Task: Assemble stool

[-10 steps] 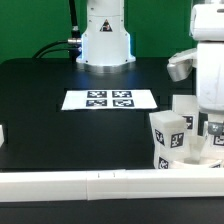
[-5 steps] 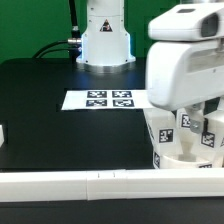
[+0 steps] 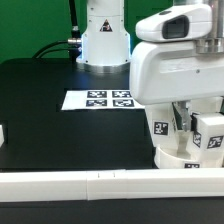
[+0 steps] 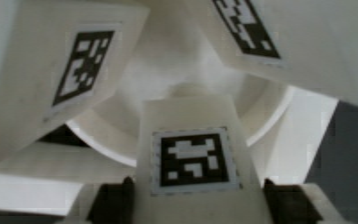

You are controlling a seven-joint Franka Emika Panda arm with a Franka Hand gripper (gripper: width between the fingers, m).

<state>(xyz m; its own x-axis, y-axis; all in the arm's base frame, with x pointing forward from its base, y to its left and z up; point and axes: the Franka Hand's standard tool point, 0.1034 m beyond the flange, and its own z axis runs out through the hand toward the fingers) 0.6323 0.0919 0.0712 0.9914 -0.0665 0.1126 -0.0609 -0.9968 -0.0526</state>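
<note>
Now | pincer (image 4: 194, 190) clamps stool leg (image 4: 197, 150); seat (image 3: 185, 158) just below

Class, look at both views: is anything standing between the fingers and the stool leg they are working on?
Nothing visible does. In the wrist view the tagged leg sits directly between the fingers, above the round seat. The exterior view shows the arm over the seat, hiding the contact itself.
</note>
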